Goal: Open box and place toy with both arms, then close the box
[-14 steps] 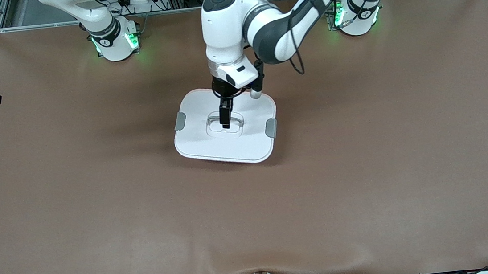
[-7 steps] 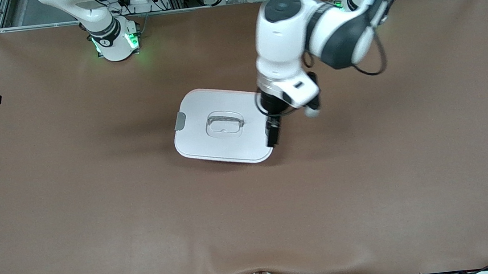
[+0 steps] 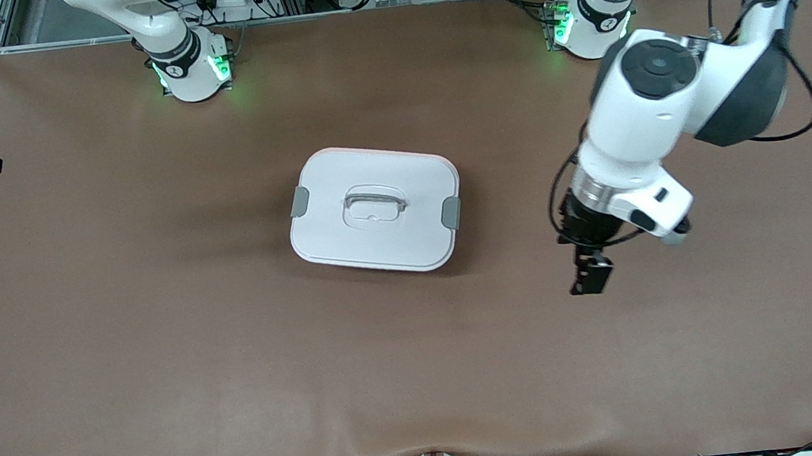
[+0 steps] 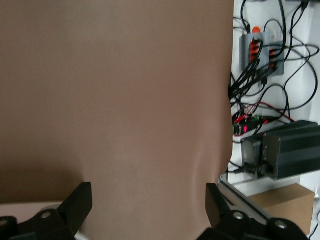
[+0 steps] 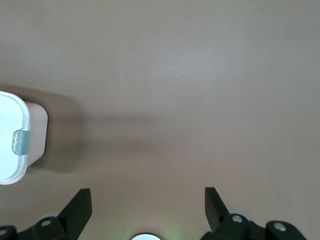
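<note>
Front view: the closed box [image 3: 375, 212] sits at frame centre on the brown table [image 3: 163, 341]. Left gripper [image 3: 589, 276] hangs spread and empty over bare table at right; right gripper [image 5: 147, 210], likewise spread, waits. Rigid, light, likely slippery plastic: grasp the recessed handle [image 3: 372, 201].

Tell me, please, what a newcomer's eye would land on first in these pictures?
Probably the box, white lid on, alone mid-table on the brown mat. Next, the left gripper, fingers open and empty, over bare mat toward the left arm's end of the table. The right gripper waits, open, near its base.
</note>
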